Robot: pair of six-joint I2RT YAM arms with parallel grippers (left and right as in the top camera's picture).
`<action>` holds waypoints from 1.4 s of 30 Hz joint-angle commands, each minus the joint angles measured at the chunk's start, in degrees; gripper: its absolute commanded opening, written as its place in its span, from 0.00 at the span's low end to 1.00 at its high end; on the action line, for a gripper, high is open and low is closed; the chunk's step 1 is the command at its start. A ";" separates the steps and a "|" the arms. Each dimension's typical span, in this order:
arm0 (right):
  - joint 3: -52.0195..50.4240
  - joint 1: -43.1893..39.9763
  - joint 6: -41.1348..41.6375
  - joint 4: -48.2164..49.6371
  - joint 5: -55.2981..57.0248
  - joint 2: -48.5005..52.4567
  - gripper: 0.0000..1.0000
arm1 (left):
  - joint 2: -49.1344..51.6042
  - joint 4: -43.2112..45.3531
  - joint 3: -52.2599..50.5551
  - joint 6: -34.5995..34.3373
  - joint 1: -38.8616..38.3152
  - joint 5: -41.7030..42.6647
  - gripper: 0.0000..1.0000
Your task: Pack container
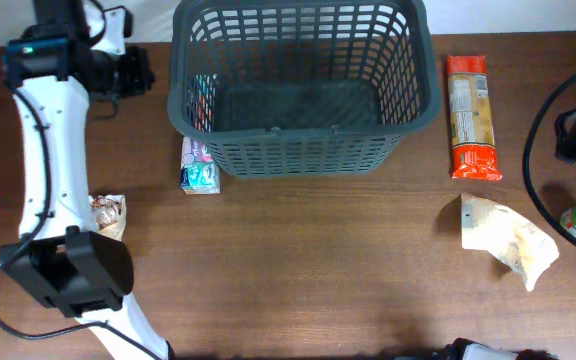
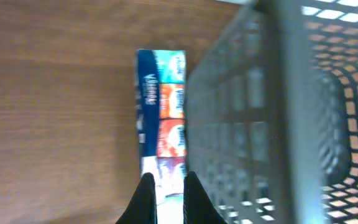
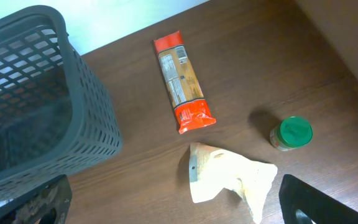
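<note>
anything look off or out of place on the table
Nothing spilled or broken. One oddity: the colourful box lies outside the container, right alongside its left wall and partly tucked under the flared rim.

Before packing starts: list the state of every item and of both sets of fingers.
basket: upright, empty.
box: lying flat outside, beside the basket's wall.
red packet: lying flat.
paper bag: crumpled, lying flat.
jar: upright, lid on.
small packet: lying flat, partly hidden.
left fingers: shut, holding nothing.
right fingers: open, holding nothing.
</note>
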 commanded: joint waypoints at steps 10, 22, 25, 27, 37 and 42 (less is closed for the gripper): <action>-0.24 0.02 0.17 -0.35 -0.55 0.02 0.99 | 0.57 1.16 0.48 -0.35 -2.89 1.29 0.02; -0.24 0.02 0.17 -0.35 -0.55 0.04 0.99 | 0.57 1.20 0.48 -0.35 -6.03 1.18 0.02; -0.24 0.02 0.15 -0.35 -0.55 0.04 0.99 | 0.57 1.18 0.48 -0.35 -6.10 1.07 0.02; -0.24 0.02 0.15 -0.35 -0.55 0.04 0.99 | 0.57 1.16 0.48 -0.35 -6.10 1.07 0.02; -0.24 0.02 0.17 -0.35 -0.52 0.04 0.99 | 0.57 1.09 0.48 -0.39 -6.16 1.31 0.02; -0.24 0.02 0.17 -0.35 -0.52 0.04 0.99 | 0.57 0.70 0.48 -0.37 -6.16 2.16 0.02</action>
